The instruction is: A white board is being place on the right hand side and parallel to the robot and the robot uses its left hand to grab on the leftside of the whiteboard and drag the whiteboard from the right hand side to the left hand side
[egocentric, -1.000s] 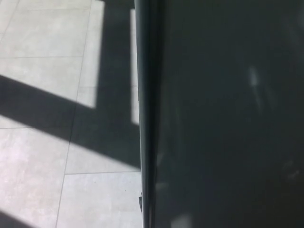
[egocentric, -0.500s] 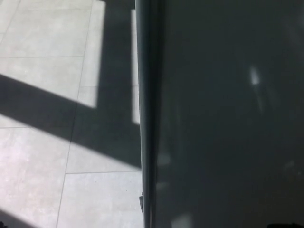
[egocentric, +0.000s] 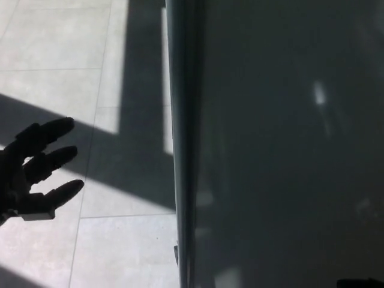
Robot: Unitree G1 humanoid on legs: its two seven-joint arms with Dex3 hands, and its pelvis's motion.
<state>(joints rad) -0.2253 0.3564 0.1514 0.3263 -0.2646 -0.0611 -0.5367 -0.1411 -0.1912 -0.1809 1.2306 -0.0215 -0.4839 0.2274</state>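
Whiteboard (egocentric: 282,150) in shade, right; sunlit tile floor (egocentric: 54,42); left hand (egocentric: 33,171) fingers apart, empty.

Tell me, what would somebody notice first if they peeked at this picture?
Probably the big dark whiteboard, filling the whole right side, with its edge running straight top to bottom. Next, the robot's black left hand at the left edge, fingers spread, holding nothing, apart from the board. Behind it, bright sunlight and dark shadow stripe the tiled floor.

no readable text, no labels, no brands, no numbers, no signs on the whiteboard (egocentric: 282,150) or the floor (egocentric: 54,36)
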